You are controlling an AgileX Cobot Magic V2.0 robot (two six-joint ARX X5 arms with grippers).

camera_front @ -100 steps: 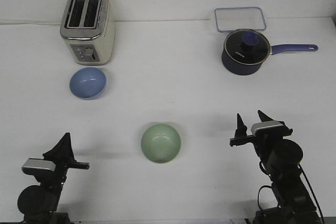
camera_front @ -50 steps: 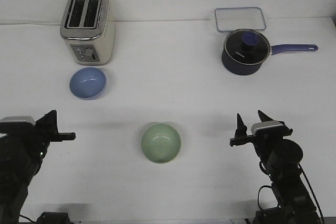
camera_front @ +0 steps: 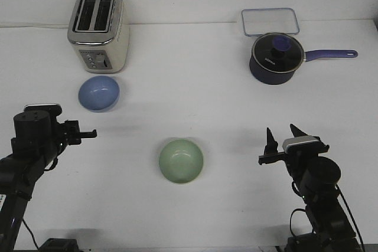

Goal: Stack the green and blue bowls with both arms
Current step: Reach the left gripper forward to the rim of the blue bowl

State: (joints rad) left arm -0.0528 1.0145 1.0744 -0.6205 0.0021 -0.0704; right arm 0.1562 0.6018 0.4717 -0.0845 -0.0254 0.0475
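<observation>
The pale blue bowl point(camera_front: 98, 93) sits upright at the left, just in front of the toaster. The pale green bowl point(camera_front: 181, 160) sits upright near the middle front of the table. My left gripper point(camera_front: 84, 131) is raised at the left, in front of the blue bowl and a little to its left, with its prongs pointing right. They are nearly closed and hold nothing. My right gripper point(camera_front: 283, 136) is at the front right, well to the right of the green bowl, open and empty with its prongs pointing up.
A silver toaster point(camera_front: 98, 29) stands at the back left. A dark saucepan point(camera_front: 273, 59) with a lid and a purple handle stands at the back right, with a clear rectangular container point(camera_front: 269, 21) behind it.
My left arm has risen from its low rest pose and moved forward toward the blue bowl. The right arm and both bowls have not moved.
</observation>
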